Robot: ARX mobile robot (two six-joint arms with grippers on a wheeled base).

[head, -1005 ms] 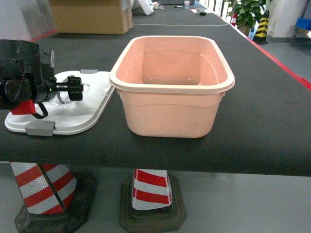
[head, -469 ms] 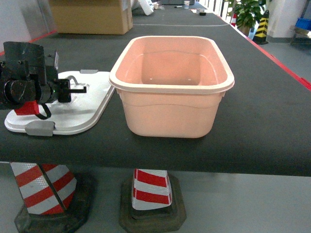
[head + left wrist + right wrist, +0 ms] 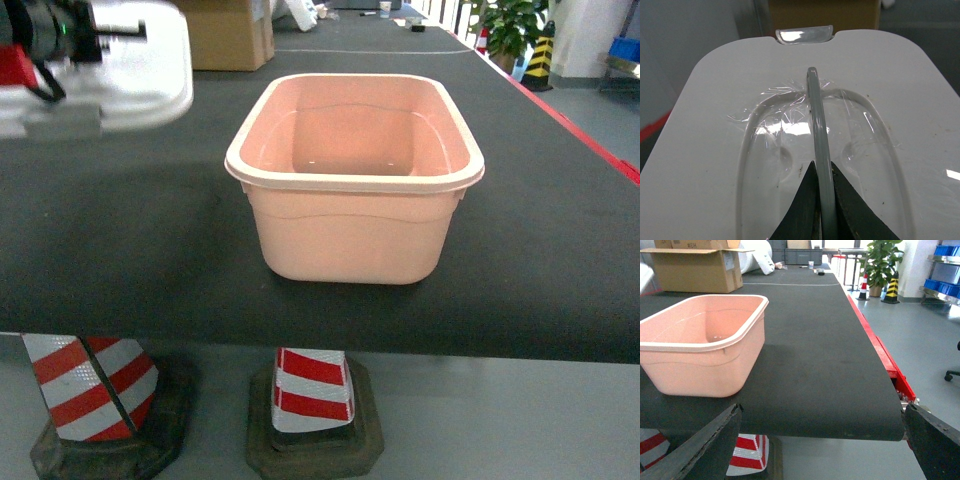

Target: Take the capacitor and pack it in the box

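Head view – box (image 3: 355,180): salmon-pink tub standing upright on the black table (image 3: 540,230), open top, inside looks bare; no capacitor can be made out.
Head view – lid (image 3: 130,70): white, raised off the table at upper left, blurred, grey clasp (image 3: 62,120) on its near edge.
Head view – left gripper (image 3: 75,30): at the top-left corner over the lid, partly cut off by the frame.
Head view – floor: red-and-white striped cones (image 3: 312,395) under the table edge.
Left wrist view – left gripper (image 3: 822,200): dark fingers (image 3: 802,210) pinched narrow on the lid's grey handle bar (image 3: 818,135); clear clasp (image 3: 804,34) at far edge.
Right wrist view – right gripper (image 3: 815,450): jaws spread wide, holding nothing, a finger (image 3: 700,445) low at each corner.
Right wrist view – box (image 3: 700,345): at left on the table; cardboard carton (image 3: 695,267) behind it.
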